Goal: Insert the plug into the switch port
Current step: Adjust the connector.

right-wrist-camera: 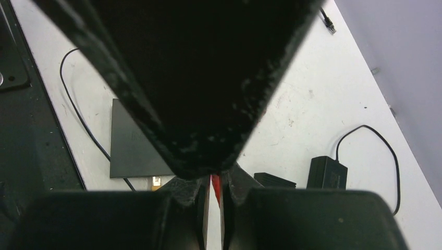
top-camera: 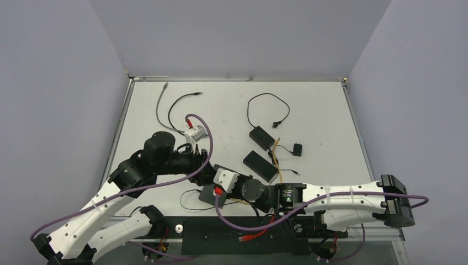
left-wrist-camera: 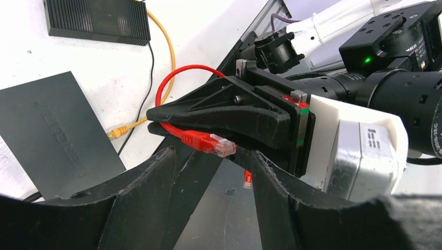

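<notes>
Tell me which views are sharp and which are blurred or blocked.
Top external: even light on the table, sharp, no glare. Left wrist: the red plug is sharp, the near fingers dark and soft. Right wrist: a dark blurred shape blocks the upper middle of the frame.

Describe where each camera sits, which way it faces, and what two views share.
Top external: above and behind the bases, looking down on the table; both arms show.
Left wrist: on the left arm, looking past its open left tool at the right tool shut on the red cable behind the plug.
Right wrist: on the right arm, looking along its shut fingers; a dark shape blocks the upper middle, the switch beyond.
Shared: both wrist views show the red cable and switch.
</notes>
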Robot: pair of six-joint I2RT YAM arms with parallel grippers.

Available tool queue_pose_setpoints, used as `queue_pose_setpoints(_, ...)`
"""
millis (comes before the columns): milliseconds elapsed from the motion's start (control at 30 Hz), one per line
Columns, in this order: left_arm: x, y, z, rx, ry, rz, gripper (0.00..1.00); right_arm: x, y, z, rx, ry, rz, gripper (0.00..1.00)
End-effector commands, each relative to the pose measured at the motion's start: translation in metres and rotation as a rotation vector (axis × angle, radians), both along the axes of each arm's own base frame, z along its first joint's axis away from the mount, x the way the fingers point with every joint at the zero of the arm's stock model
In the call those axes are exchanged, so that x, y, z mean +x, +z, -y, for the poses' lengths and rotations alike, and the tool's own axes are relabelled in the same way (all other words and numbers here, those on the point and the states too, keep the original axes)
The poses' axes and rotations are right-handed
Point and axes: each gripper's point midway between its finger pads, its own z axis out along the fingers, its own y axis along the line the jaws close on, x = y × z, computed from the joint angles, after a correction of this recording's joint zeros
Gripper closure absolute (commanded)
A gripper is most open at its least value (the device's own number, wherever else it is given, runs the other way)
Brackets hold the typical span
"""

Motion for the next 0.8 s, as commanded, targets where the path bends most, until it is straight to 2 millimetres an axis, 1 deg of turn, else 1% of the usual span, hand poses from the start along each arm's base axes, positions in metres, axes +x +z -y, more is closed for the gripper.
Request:
queue_pose_setpoints(0,0.006,0.017,0.006,-0.043,-0.007,0.055,0.48,-0.001,0.024,-0.016,0.089,0.017,-0.019,1.00)
queue_pose_setpoints(167,0.008,0.012,0.005,-0.025,0.001,0.053,0.48,-0.001,0.024,-0.018,0.091,0.020,-0.024,1.00)
queue_pose_setpoints(367,0.010,0.006,0.005,-0.007,0.002,0.050,0.56,0.001,0.023,-0.018,0.093,0.013,-0.028,1.00)
queue_pose_setpoints(533,0.012,0.000,0.005,0.012,0.005,0.049,0.67,0.000,0.022,-0.018,0.097,0.013,-0.032,1.00)
queue_pose_setpoints(700,0.013,-0.003,0.002,0.029,0.010,0.054,0.75,0.000,0.023,-0.016,0.099,0.012,-0.033,1.00)
queue_pose_setpoints(767,0.013,-0.005,0.001,0.038,0.015,0.056,0.81,0.000,0.022,-0.016,0.099,0.012,-0.034,1.00)
